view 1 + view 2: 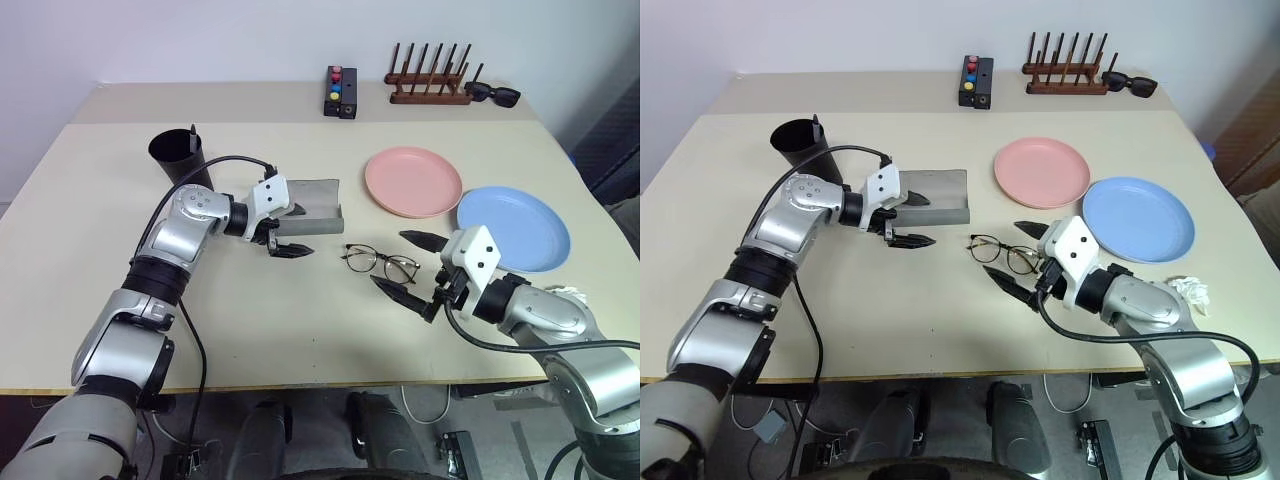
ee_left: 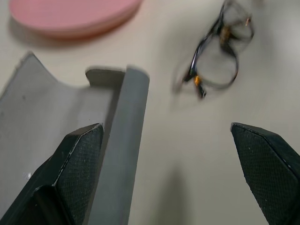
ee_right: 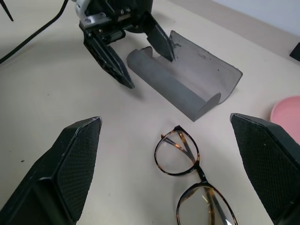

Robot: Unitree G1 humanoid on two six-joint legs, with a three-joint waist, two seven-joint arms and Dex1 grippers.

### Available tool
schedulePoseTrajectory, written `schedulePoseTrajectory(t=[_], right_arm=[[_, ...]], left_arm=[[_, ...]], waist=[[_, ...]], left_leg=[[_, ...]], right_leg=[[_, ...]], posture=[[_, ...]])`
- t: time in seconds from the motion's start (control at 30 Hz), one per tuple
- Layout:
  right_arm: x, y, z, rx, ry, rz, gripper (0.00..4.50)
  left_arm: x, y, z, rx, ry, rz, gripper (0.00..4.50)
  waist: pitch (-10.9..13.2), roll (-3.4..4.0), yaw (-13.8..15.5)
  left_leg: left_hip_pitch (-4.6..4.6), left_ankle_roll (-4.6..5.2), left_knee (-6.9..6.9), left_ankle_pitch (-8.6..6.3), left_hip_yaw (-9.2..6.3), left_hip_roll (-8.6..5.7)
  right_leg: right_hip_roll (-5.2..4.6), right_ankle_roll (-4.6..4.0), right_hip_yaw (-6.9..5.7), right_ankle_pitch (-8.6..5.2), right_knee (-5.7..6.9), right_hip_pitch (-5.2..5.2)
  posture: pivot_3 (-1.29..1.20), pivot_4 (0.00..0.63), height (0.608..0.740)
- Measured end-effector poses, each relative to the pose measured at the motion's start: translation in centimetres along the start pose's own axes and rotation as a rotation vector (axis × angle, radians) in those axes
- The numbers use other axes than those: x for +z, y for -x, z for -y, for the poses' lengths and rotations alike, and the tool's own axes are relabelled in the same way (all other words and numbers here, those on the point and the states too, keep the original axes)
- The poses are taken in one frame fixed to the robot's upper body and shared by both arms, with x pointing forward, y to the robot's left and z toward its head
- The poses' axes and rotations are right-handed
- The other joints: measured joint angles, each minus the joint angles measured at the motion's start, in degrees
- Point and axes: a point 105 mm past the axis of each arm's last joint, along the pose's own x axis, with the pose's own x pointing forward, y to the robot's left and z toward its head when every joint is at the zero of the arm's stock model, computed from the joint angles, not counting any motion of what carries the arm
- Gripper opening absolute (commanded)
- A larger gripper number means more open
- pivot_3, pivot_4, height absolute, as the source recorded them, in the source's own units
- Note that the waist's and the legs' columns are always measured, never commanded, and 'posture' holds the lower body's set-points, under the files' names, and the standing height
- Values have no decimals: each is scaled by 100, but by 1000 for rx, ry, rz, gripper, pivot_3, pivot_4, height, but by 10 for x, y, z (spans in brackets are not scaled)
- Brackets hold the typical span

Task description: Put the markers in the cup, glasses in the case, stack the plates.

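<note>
On the table (image 1: 300, 320), the left gripper (image 1: 285, 231) straddles the front wall of the open grey case (image 1: 312, 205) with jaws spread wide, while the right gripper (image 1: 412, 266), also released, hovers beside the glasses (image 1: 381, 261) lying near the case.

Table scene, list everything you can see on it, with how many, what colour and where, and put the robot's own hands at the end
cup: one, black, far left, a dark stick standing in it
case: one, grey, open, mid-table
glasses: one, dark thin frame, on the table between case and right hand
plates: two, pink and blue, right side, side by side, not stacked
button box: one, black with coloured buttons, far edge
rack: one, brown wooden, far edge
sunglasses: one, black, beside the rack
left hand: open, astride the case's near wall
right hand: open, just right of the glasses
</note>
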Motion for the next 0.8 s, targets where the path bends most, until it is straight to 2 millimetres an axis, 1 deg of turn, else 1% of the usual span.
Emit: schedulePoseTrajectory(t=[0.2,0.27,0.33,0.43,0.47,0.53,0.8], right_arm=[[-1,-4,-8,15,-11,8,4500],[-1,-5,-8,14,-10,9,4500],[-1,-6,-10,19,-14,13,4500],[-1,-8,-12,27,-19,20,4500],[-1,-9,-13,30,-20,22,4500],[0,-10,-14,33,-22,27,4500],[0,-10,-13,34,-15,26,4500]], left_arm=[[-25,11,-17,75,28,-124,4414],[-31,11,-18,83,35,-147,4414],[-34,8,-17,77,31,-150,4414],[-32,3,-14,60,32,-141,3659],[-32,1,-13,56,32,-138,3269],[-31,0,-13,53,31,-136,2227],[-33,1,-14,63,22,-155,2227]], waist=[[0,0,5],[0,0,7],[0,0,19],[0,0,15],[0,0,13],[0,0,11],[0,0,7]], left_leg=[[0,0,0,0,-1,0],[-1,0,0,0,0,0],[-1,0,1,0,-1,0],[-1,0,1,0,-1,0],[-1,0,1,0,-1,0],[-1,0,1,0,-2,0],[-1,0,1,0,-2,0]], right_leg=[[0,1,0,0,0,0],[0,2,0,0,0,0],[-1,2,0,0,0,1],[-1,2,0,0,0,0],[-1,2,0,0,0,0],[0,2,0,0,1,0],[-1,2,0,1,1,0]], posture=[[0,150,735],[0,150,735],[0,150,735],[0,150,735],[0,150,735],[0,150,735],[0,150,735]])
